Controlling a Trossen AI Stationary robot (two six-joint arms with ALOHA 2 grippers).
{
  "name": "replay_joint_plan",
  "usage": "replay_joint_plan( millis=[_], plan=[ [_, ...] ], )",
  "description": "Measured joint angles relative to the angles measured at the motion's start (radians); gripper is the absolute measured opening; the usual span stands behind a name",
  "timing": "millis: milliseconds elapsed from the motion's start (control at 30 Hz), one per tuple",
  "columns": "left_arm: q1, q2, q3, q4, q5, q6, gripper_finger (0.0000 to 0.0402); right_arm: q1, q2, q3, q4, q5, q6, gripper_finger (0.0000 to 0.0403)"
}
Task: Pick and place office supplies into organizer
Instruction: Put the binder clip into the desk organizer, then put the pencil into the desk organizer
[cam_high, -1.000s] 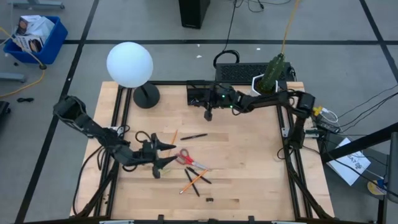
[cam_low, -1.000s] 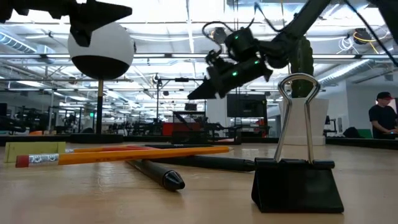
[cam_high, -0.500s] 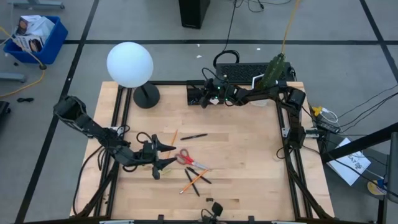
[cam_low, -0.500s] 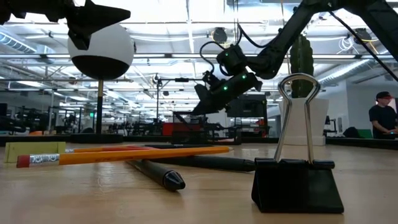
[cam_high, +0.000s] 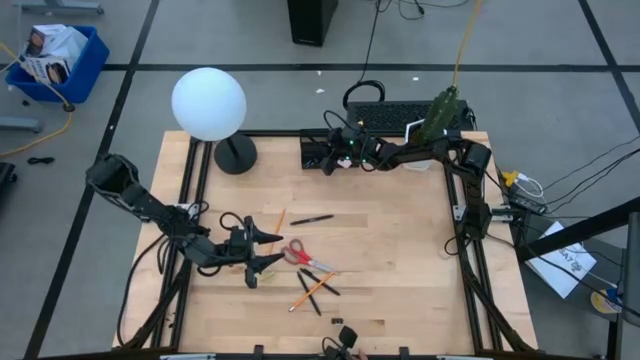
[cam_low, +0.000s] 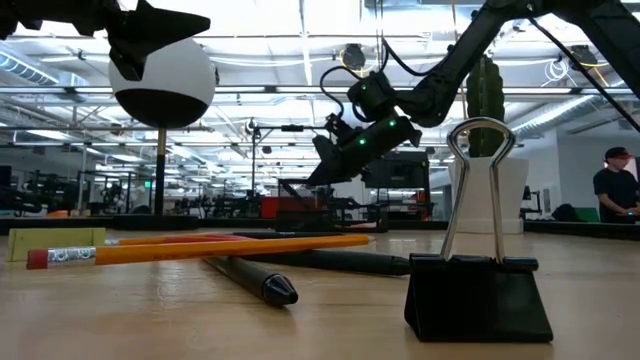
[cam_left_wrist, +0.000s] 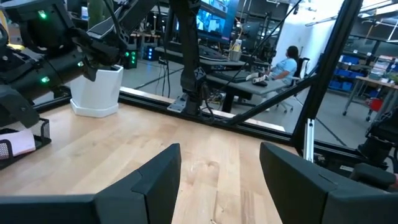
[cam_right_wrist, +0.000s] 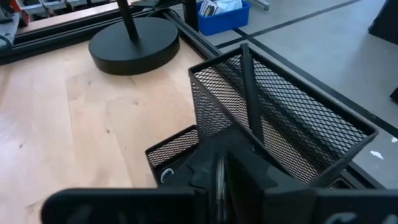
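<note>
Organizer (cam_right_wrist: 280, 134): black wire mesh, w/ a black pen (cam_right_wrist: 250, 93) inside it. Next to it, lamp base (cam_right_wrist: 134, 43) is matte black, globe (cam_high: 208, 103) white. Farther off the organizer: my scissors (cam_high: 297, 253) red-handled, pencils (cam_high: 311, 290) orange, binder clip (cam_low: 478, 290) black w/ silver wire handles. Table (cam_high: 400, 260) pale wood grain.

Black mesh organizer (cam_high: 318, 152) at table's far edge; scissors (cam_high: 297, 254) mid-table.

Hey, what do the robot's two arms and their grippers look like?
Both are matte black, jointed arms. The right gripper ends in tapered dark fingers, with green lights and thin black cables on its wrist. The left gripper has two tapered, pointed black fingers.
</note>
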Motion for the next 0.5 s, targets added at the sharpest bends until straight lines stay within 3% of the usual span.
replay_joint_plan(
  millis=[300,500],
  plan=[
    [0.0,0.0,0.0,-0.005,0.0,-0.002,0.0227,0.004,-0.002,0.0,0.007,-0.029,0.019,0.0049],
    [0.0,0.0,0.0,-0.057,0.0,-0.047,0.0227,0.03,-0.027,-0.001,0.027,-0.345,0.05,0.0042]
  ],
)
